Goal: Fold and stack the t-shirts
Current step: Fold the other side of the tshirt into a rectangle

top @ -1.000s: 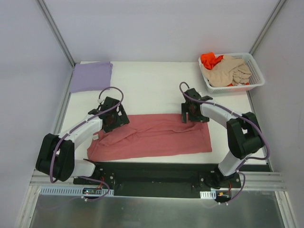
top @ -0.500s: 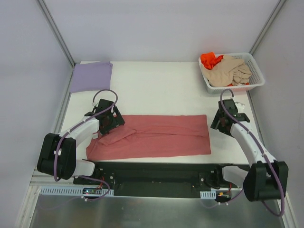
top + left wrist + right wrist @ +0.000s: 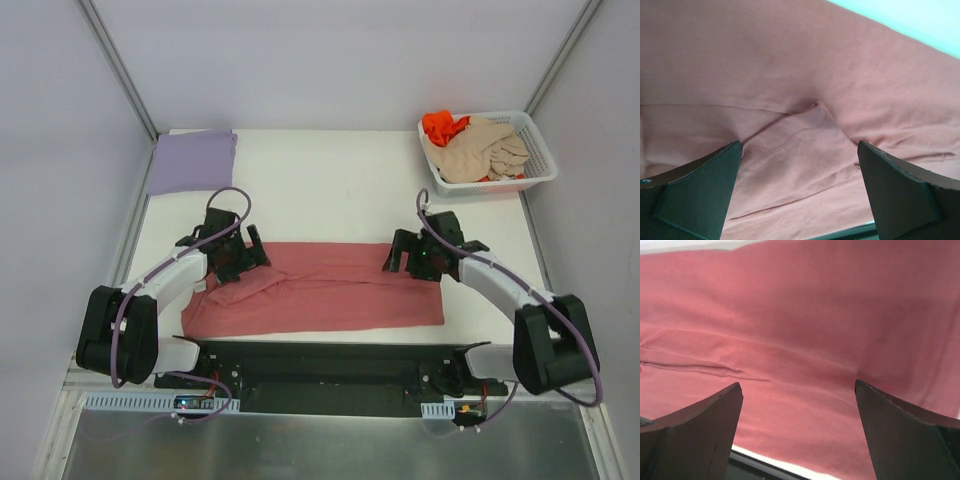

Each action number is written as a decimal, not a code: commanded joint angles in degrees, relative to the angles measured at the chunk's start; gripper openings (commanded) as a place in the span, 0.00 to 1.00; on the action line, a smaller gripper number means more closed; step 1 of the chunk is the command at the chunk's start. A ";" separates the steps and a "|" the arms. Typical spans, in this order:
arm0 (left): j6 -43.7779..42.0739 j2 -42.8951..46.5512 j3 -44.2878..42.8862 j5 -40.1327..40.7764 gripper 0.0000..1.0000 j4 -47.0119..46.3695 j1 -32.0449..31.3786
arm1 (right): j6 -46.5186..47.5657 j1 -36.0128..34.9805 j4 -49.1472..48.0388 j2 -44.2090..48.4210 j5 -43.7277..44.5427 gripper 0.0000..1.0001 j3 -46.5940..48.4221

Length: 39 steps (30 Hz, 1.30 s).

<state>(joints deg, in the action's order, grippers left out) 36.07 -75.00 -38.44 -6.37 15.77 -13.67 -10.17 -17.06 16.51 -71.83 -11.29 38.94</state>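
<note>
The right fingers [image 3: 690,435], beyond the cloth a moment ago, are back over the right end of the dusty rose-red cloth t-shirt [image 3: 330,290], folded long mid-frame. They and the left fingers [image 3: 695,195] stand apart, empty. A crosswise fold seems next. Folded lavender t-shirt [image 3: 192,160] upper left, white mesh basket [image 3: 545,160] upper right: neither obstructs.

Rose tee [image 3: 320,288] flat (creased), lavender tee [image 3: 192,160] folded

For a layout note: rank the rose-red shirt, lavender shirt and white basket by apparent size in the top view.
1. rose-red shirt, spread out, plainly largest.
2. white basket.
3. lavender shirt, folded, somewhat smaller than the basket.
</note>
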 commanded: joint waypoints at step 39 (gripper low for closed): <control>-1.27 -2.52 -2.36 -15.23 0.99 -0.65 -14.80 | 2.35 1.15 0.80 -4.63 2.68 0.96 1.05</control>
<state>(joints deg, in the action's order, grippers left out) 36.34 -79.15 -43.22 -13.54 16.84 -27.09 -8.47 -16.25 16.05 -78.63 -9.17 40.25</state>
